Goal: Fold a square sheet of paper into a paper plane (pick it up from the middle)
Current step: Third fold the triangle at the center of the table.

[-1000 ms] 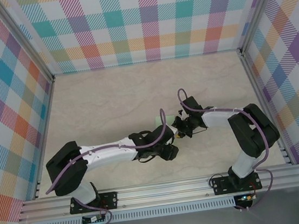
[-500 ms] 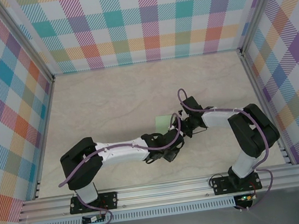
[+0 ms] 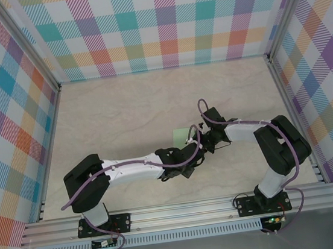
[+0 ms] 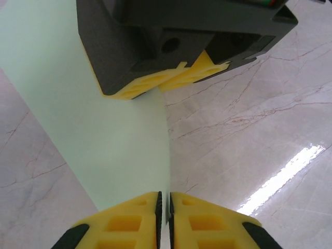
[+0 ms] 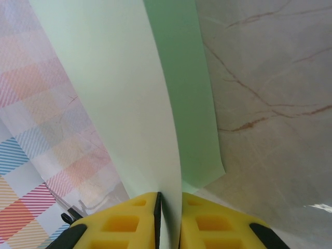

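Left gripper and right gripper pinch the same edge of the square sheet of paper, jaws narrow; probably first fold; next, edges must meet evenly

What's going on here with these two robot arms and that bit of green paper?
Two robot arms meet over the middle of the table, sharing one pale green sheet of paper. The left arm has its jaws pinched on one edge of the sheet, and the right arm has its jaws pinched on the same edge, close beside it. The sheet bows between them and does not look like a plane yet.
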`<state>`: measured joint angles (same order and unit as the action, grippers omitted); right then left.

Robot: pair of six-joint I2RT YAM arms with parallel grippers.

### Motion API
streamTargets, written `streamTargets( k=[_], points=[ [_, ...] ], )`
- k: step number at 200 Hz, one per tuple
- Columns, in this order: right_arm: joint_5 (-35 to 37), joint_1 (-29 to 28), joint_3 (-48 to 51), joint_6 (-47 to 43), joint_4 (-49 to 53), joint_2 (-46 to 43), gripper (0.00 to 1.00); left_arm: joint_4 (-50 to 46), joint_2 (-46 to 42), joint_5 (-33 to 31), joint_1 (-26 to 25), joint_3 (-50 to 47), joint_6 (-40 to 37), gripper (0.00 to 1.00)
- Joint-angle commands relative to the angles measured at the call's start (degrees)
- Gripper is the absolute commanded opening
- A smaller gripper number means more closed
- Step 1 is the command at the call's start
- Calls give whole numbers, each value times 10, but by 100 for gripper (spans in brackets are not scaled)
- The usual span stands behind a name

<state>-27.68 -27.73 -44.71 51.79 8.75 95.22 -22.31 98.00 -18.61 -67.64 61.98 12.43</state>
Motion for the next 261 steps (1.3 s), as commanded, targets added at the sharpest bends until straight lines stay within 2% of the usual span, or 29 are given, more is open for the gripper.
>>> streamTargets(
  k=[1,33,84,100,120,150,175,261],
  points=[
    [-2,3,-12,-6,12,4,18,-19,-11,-2,-4,17,-6,7],
    [15,3,-14,-15,30,-22,25,-3,-19,63,19,8,-1,3],
    [112,12,-14,-27,116,-89,34,25,-49,190,81,-22,6,2],
    [134,14,-10,-23,114,-104,33,28,-53,218,96,-29,6,2],
    [100,14,-3,-21,59,-108,26,32,-56,252,113,-37,7,3],
    [83,14,-36,-35,42,-81,19,36,-54,294,136,-45,8,3],
    [46,13,-81,-55,47,-23,12,38,-51,309,147,-47,10,3],
    [41,12,-180,-123,107,112,14,33,-33,355,176,-40,8,4]
  ],
)
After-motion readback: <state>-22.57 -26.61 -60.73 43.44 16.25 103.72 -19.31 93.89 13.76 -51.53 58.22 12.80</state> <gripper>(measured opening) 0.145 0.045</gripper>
